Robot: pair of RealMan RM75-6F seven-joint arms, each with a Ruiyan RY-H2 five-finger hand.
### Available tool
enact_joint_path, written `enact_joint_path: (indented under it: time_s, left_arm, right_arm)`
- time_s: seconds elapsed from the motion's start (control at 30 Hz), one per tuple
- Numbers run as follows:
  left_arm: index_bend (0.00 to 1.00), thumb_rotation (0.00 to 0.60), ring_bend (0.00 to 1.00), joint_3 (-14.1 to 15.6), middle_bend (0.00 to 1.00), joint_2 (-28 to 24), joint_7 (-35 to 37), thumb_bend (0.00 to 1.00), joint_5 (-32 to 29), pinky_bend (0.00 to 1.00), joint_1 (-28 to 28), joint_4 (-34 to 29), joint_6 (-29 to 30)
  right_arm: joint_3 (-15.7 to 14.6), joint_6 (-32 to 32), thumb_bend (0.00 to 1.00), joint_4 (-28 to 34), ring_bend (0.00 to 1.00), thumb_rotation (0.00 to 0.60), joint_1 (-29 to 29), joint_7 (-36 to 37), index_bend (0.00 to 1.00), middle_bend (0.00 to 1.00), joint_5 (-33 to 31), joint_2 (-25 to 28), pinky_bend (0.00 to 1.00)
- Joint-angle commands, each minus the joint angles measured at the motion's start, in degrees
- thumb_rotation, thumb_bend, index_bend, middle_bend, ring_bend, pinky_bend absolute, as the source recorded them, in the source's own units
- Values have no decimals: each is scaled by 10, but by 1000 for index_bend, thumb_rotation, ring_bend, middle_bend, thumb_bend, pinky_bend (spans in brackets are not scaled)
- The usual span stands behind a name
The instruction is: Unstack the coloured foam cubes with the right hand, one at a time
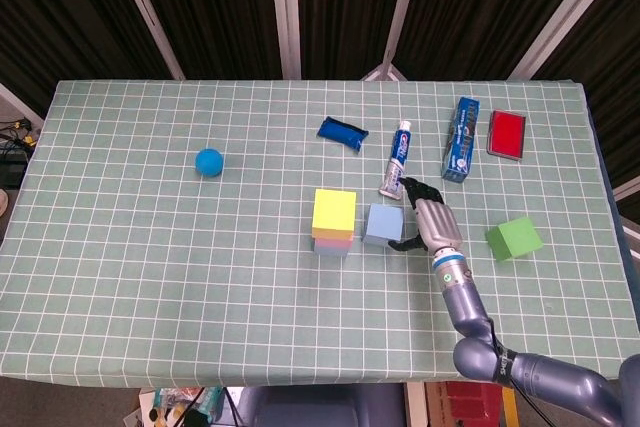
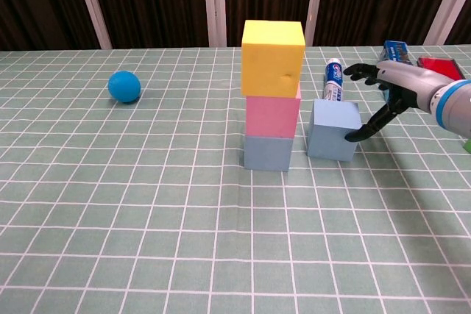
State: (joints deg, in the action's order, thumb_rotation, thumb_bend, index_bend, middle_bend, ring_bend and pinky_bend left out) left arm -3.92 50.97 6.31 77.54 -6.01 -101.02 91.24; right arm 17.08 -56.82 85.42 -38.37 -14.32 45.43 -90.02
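Observation:
A stack stands mid-table: a yellow cube (image 2: 273, 57) on top, a pink cube (image 2: 272, 115) under it, a grey-blue cube (image 2: 268, 153) at the bottom. From above only the yellow cube (image 1: 334, 214) shows well. A separate light-blue cube (image 2: 335, 129) (image 1: 385, 226) sits just right of the stack. A green cube (image 1: 513, 238) lies further right. My right hand (image 2: 383, 93) (image 1: 425, 218) hovers open beside the light-blue cube's right side, fingers spread, holding nothing. The left hand is out of sight.
A blue ball (image 1: 208, 162) lies at the left. Behind the cubes are a dark blue packet (image 1: 342, 132), a toothpaste tube (image 1: 397, 158), a blue toothpaste box (image 1: 461, 138) and a red flat box (image 1: 507, 134).

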Motion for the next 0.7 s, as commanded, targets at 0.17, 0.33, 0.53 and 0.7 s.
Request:
enact_joint_path:
  time_s: [0.17,0.33,0.53,0.7]
  left_arm:
    - [119,600,0,-1,0,0,0,255,-1,0,0,-1,0]
    - [119,600,0,-2,0,-1,4,255,-3,0,0,0,-1]
    - [119,600,0,-2,0,-2,6,255,-3,0,1,0,-3]
    - [119,600,0,-3,0,-3,10,255,-4,0,0,1,-3]
  right_arm:
    - [-3,4,77,-24,80,600,-10,-10,0,65,-17,-22,0]
    - [-2,-16,77,-36,161,600,-13,-16,0,65,-7,-43,0]
    - [6,-34,76,-42,233,600,-16,-13,0,89,3,-60,0]
    - [8,-46,76,-42,258,600,-19,-23,0,153,6,-69,0]
